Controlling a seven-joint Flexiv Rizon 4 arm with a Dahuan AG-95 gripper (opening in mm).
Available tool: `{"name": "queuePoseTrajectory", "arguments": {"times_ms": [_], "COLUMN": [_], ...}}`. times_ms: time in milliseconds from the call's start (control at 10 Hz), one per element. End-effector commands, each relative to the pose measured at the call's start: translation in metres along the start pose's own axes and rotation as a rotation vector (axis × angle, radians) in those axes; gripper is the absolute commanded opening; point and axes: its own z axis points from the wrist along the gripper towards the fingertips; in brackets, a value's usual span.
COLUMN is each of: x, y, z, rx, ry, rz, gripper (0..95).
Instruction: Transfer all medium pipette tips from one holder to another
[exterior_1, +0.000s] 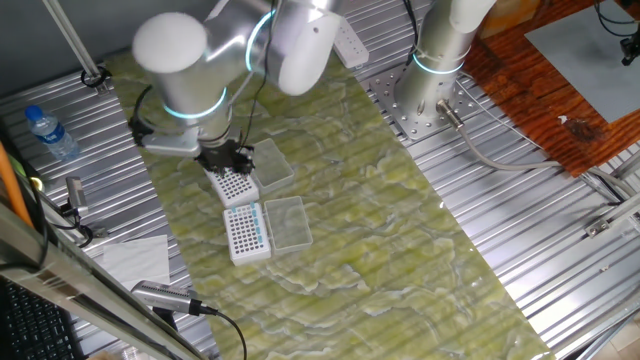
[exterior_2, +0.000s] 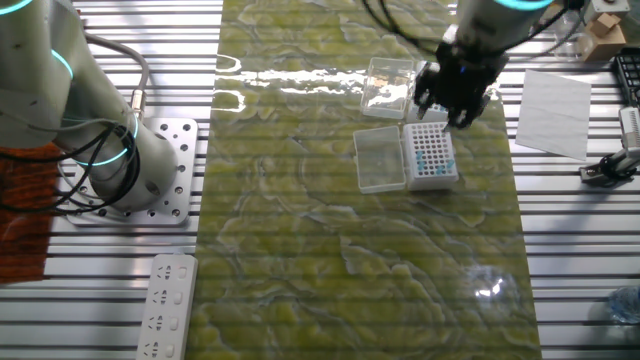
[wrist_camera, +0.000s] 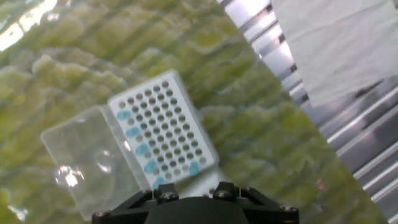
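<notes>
Overhead, fingers (exterior_1: 228, 160) hidden above tip holder (exterior_1: 235, 184)

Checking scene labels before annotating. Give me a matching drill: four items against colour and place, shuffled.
1 tips
2 bottle
3 power strip
4 lid

A clear, flat on green mat
B white, on metal slats
C light blue, in rack holes
D blue cap, on slats

Pairs: 1-C, 2-D, 3-B, 4-A
</notes>
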Motion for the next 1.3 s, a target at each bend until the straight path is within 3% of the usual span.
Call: {"name": "queuePoseTrajectory", "arguments": {"times_ms": [100, 1000, 1100, 1300], "x": [0.014, 0.033, 0.034, 0.034], "y": [0.002, -0.002, -0.002, -0.002], "z": [0.013, 0.026, 0.027, 0.029], "rx": [0.026, 0.073, 0.076, 0.083], "ry": [-0.006, -0.002, -0.004, -0.01], "rz": [-0.035, -0.13, -0.133, -0.136], "gripper": [38.0, 38.0, 19.0, 19.0]}}
